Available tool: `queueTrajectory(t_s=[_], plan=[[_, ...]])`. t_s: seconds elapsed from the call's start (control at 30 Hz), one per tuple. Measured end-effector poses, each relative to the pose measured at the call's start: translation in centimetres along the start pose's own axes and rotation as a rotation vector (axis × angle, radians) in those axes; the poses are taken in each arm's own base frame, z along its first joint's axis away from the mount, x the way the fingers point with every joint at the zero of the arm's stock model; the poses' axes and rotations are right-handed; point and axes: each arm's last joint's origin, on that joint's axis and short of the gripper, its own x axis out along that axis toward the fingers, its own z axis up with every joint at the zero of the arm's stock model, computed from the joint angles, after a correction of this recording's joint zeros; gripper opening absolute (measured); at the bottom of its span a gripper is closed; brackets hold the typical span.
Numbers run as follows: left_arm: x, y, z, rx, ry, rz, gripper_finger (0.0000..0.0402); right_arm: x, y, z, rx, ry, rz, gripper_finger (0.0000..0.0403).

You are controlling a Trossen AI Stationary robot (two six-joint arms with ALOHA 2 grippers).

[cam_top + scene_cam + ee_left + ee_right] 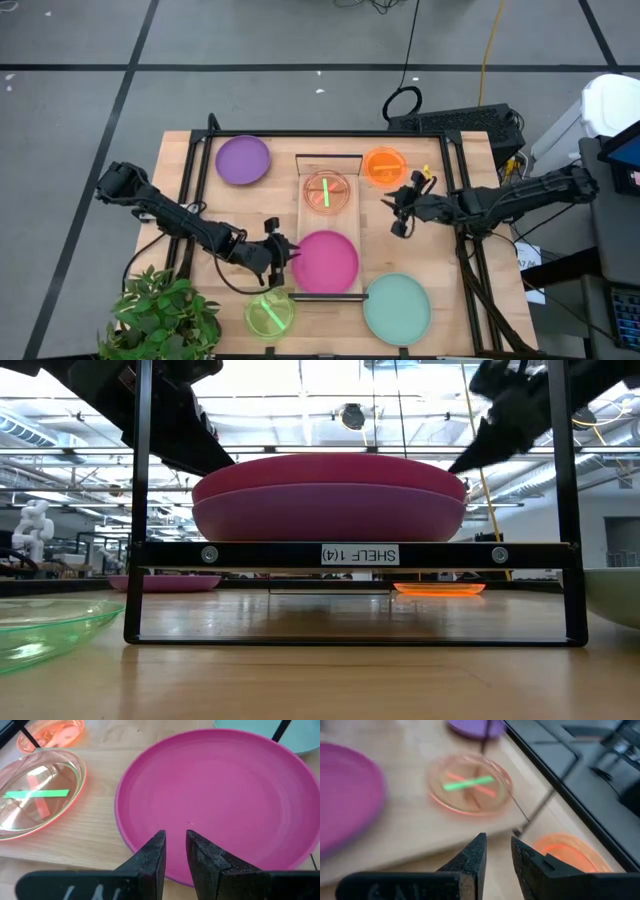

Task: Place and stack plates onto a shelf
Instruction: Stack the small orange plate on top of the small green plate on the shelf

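We see magenta plate (326, 262) lying flat on near half of shelf (310, 215); clear pink plate (326, 191) on far half.

Left gripper (279, 254) just beside magenta rim, jaws narrowly parted, holding nothing; placement looks finished.

Right gripper (399, 210) near orange plate (384, 166), jaws slightly apart, empty, probably lining up next pick.

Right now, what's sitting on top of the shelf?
On the shelf sit a large magenta plate and a small translucent pink-red plate. From table height, a second, more purple plate shows under the magenta one. Anything beneath that is covered.
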Motion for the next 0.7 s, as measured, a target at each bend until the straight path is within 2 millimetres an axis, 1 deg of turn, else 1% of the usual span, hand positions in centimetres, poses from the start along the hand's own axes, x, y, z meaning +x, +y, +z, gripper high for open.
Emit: queueTrajectory(t_s=[0.1, 0.3, 0.4, 0.53, 0.7], plan=[[0.0, 0.0, 0.0, -0.007, -0.001, 0.003, 0.0081, 1.2, -0.7, -0.7, 0.002, 0.052, -0.056, 0.0073], [0.0, -0.1, 0.0, -0.049, 0.001, 0.001, 0.0081, 3.5, -1.7, -2.5, -0.08, 0.185, -0.124, 0.0073], [-0.1, -0.2, -0.2, -0.057, 0.007, -0.003, 0.0081, 4.5, -1.9, -3.5, -0.155, 0.256, -0.109, 0.0073], [-0.3, -0.6, -0.3, -0.068, 0.007, -0.014, 0.0081, 5.5, -2.0, -4.6, -0.212, 0.318, -0.108, 0.0073], [-0.4, -0.8, -0.3, -0.082, 0.007, -0.021, 0.0081, 6.8, -2.1, -5.4, -0.272, 0.329, -0.117, 0.0075]])
